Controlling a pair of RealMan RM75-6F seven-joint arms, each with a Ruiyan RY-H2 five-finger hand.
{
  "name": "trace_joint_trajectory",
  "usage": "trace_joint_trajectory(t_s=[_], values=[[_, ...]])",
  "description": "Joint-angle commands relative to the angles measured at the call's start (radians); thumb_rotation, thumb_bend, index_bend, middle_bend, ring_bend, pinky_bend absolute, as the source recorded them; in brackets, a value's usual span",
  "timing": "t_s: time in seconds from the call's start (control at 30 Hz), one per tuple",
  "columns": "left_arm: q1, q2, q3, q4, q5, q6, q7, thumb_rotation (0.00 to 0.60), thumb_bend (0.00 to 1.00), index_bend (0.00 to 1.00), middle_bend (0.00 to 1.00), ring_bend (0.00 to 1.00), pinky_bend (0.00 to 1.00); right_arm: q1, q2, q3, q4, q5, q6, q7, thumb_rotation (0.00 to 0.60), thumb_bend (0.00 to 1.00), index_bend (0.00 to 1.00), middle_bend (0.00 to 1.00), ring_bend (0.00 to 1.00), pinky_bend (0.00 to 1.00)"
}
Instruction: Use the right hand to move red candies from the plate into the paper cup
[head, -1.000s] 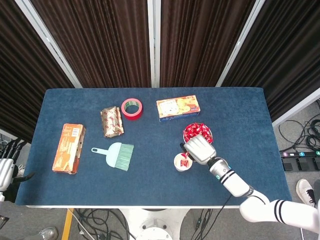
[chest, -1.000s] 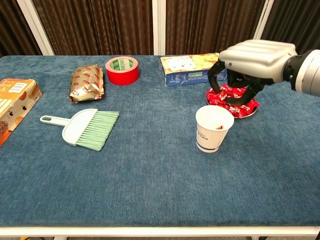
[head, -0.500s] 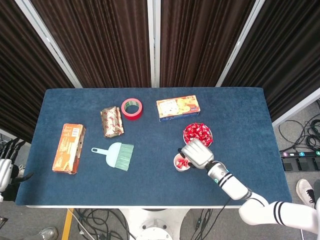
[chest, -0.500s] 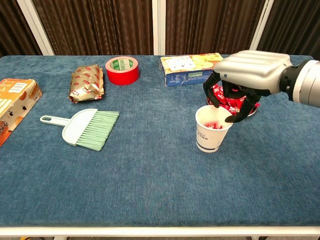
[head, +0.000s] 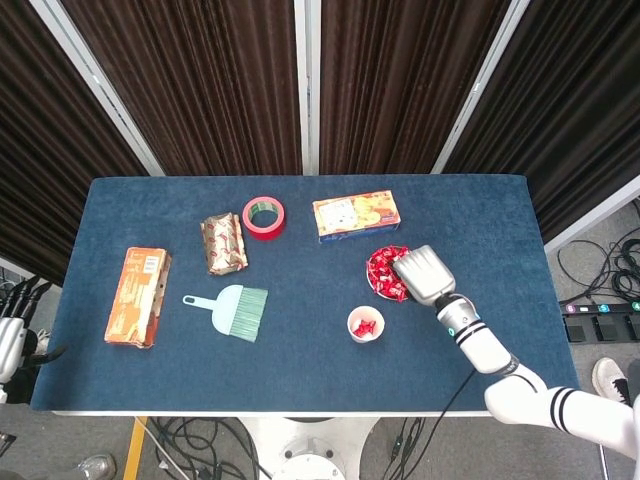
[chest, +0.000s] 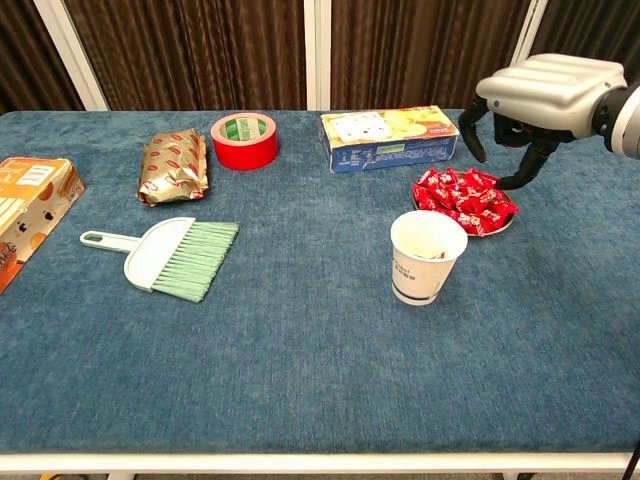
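Swinging back from the paper cup (chest: 428, 256), your right hand (chest: 530, 100) now hovers empty, fingers spread, over the plate (chest: 504, 225) of red candies (chest: 462, 198), ready for another pick.

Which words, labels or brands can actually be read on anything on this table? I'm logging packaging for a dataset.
None can be read with certainty.
Paper cup: small dark print on its side, too blurred to read.
Blue box: printed label on its top, too small to read.
Red tape roll: green printing on the inner core, illegible.
Orange box: label too small to read.
Gold-wrapped packet: red markings, unreadable.
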Motion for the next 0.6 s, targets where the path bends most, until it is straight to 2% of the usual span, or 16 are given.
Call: trace_joint_trajectory(t_s=[0.03,0.3,0.6], values=[[0.002,0.000,0.001,0.004,0.000,0.001,-0.004,0.600,0.09,0.14,0.14,0.05,0.19,0.021,-0.050,-0.003,0.115,0.046,-0.052,-0.019,0.600,0.12,0.56,1.00,1.00,0.91],[0.003,0.002,0.000,0.014,-0.003,-0.002,-0.015,0.599,0.09,0.14,0.14,0.05,0.19,0.057,-0.135,0.000,0.303,0.088,-0.136,-0.009,0.600,0.14,0.53,1.00,1.00,0.91],[0.003,0.000,0.000,0.031,-0.001,-0.004,-0.031,0.600,0.09,0.14,0.14,0.05,0.19,0.073,-0.186,-0.002,0.392,0.077,-0.168,0.028,0.600,0.18,0.50,1.00,1.00,0.91]])
